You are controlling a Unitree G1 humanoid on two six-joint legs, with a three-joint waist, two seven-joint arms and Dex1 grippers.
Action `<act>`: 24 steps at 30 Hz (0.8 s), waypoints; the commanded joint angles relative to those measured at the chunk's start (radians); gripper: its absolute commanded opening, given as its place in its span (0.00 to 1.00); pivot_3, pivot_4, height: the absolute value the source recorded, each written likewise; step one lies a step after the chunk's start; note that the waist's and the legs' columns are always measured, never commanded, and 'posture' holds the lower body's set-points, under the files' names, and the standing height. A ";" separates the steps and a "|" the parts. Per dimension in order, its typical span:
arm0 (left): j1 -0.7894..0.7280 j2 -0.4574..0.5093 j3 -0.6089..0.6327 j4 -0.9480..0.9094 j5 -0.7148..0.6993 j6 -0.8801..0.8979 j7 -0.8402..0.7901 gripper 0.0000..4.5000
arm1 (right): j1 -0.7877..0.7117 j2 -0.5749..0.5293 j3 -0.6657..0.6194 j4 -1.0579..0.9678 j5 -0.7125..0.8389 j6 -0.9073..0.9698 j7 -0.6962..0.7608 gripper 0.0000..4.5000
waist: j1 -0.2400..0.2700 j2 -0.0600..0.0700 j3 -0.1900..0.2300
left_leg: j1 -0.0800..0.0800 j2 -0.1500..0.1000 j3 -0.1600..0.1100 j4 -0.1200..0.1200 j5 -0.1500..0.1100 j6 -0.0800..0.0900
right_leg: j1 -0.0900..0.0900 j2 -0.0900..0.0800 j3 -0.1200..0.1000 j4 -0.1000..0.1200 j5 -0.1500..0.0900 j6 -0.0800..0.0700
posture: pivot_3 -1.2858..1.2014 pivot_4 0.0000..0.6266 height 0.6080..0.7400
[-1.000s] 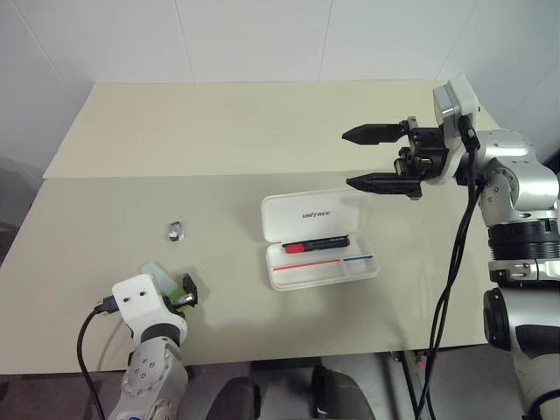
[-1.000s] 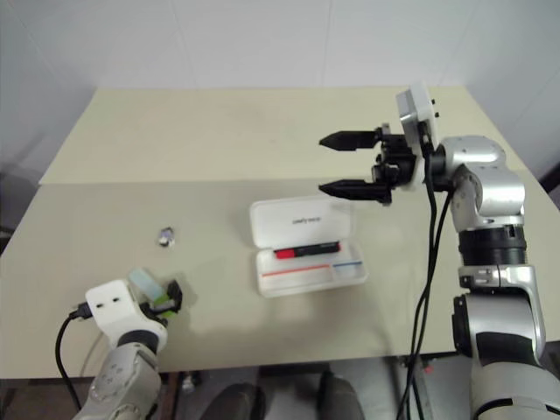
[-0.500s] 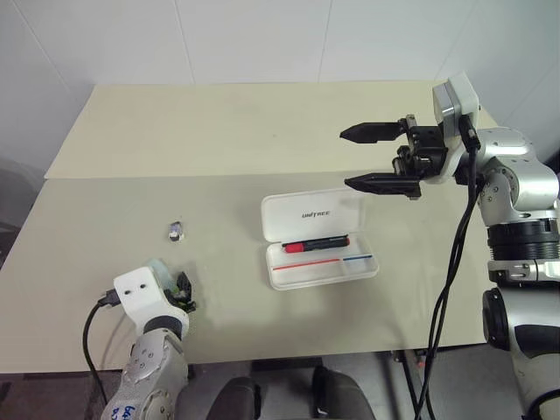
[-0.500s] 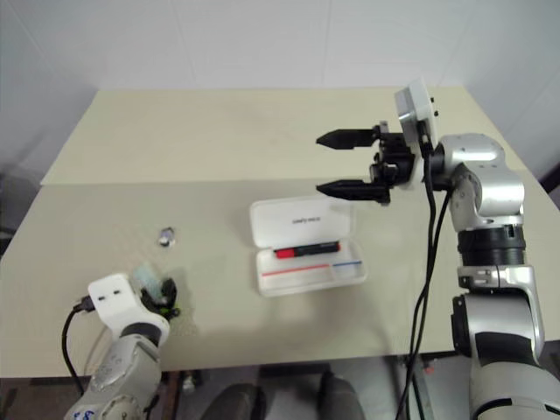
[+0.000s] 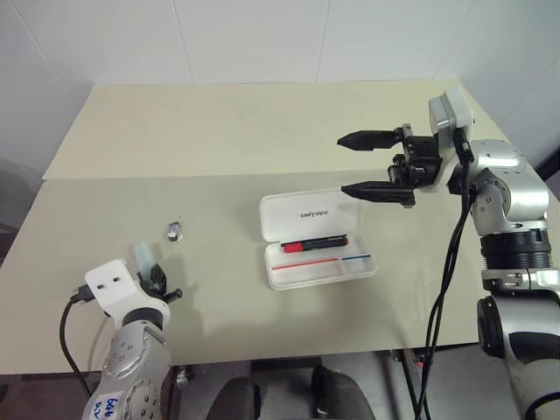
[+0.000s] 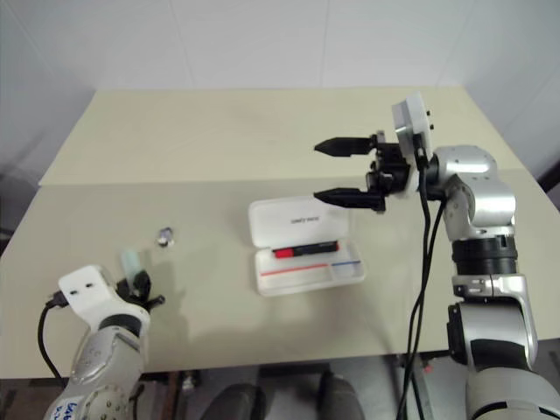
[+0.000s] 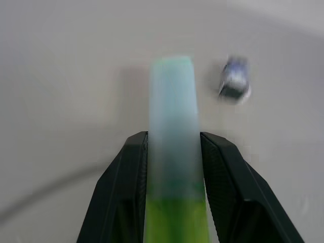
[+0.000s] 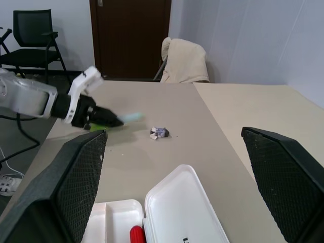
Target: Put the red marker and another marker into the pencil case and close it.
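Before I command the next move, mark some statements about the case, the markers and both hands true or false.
1. The case is closed. False: its lid stands open.
2. The red marker lies inside the case. True.
3. The left hand grips the highlighter. True.
4. The right hand holds the red marker. False: it is open and empty, above the table beyond the case.
5. A small crumpled scrap lies inside the case. False: it lies on the table, left of the case.
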 commanded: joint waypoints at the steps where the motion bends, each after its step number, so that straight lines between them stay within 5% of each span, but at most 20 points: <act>1: 0.000 0.036 -0.031 -0.045 0.012 -0.132 -0.092 0.36 | 0.012 -0.007 -0.049 -0.012 0.002 -0.035 -0.020 1.00 | -0.001 0.000 0.000 | 0.000 0.000 0.000 0.000 0.000 0.000 | 0.000 0.000 0.000 0.000 0.000 -0.001 | 0.52 0.24 1.00; 7: 0.008 0.185 -0.064 -0.042 0.034 -0.293 -0.288 0.36 | 0.088 -0.038 -0.112 -0.037 -0.014 -0.095 -0.079 1.00 | 0.001 0.000 0.000 | -0.001 -0.001 0.000 0.000 -0.001 0.000 | -0.001 0.000 -0.001 0.000 0.000 -0.001 | 0.52 0.24 1.00; 17: -0.247 0.459 -0.064 0.221 -0.068 -0.434 -0.686 0.36 | 0.366 -0.173 -0.129 -0.246 0.000 -0.146 0.048 1.00 | 0.001 0.000 0.000 | 0.001 -0.002 0.003 0.001 -0.001 0.000 | 0.001 0.001 -0.006 -0.002 0.001 0.001 | 0.52 0.24 1.00; 24: -0.424 0.553 -0.273 0.382 -0.085 -0.444 -0.990 0.36 | 0.538 -0.241 -0.169 -0.263 -0.029 -0.197 0.021 1.00 | -0.002 0.002 0.001 | 0.013 0.002 0.005 -0.001 -0.001 0.001 | 0.013 0.001 -0.010 -0.004 0.001 0.001 | 0.52 0.24 1.00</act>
